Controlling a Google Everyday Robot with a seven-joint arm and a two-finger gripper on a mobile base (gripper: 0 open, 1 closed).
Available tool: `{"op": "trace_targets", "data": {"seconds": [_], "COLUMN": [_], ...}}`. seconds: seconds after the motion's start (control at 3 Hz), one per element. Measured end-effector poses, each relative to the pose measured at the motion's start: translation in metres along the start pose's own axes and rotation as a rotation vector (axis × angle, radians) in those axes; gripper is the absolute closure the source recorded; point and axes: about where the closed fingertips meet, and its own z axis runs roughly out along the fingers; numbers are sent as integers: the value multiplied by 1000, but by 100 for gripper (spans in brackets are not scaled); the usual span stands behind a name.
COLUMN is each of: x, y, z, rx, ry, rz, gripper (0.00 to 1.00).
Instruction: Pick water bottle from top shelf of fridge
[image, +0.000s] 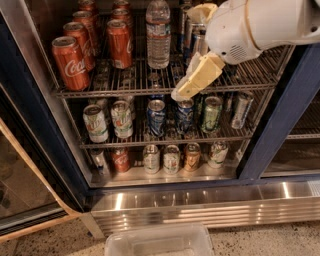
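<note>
The water bottle (158, 32), clear and ribbed with a pale label band, stands upright at the middle of the top shelf (120, 86), a dark wire rack in the open fridge (272, 130). My gripper (184, 91), cream-coloured on a white arm, hangs in front of the top shelf's front rail. It is just right of the bottle and lower, and apart from it. It covers part of the slim silver-blue cans (192, 34) to the bottle's right.
Red cola cans (70, 62) stand left of the bottle. Lower racks hold several green, blue and silver cans (156, 116). A glass door (25, 180) is at the left, a ribbed steel base panel (200, 207) below, and a clear plastic bin (159, 243) on the floor.
</note>
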Motion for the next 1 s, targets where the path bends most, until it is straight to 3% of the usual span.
{"op": "trace_targets", "data": {"seconds": [0.33,0.67,1.0], "x": [0,-7,-24], "y": [0,-3,16], "z": [0,10,41], "rx": [0,42,95], "ry": [0,-47,-175], "rz": [0,2,21], "gripper": [0,0,0]}}
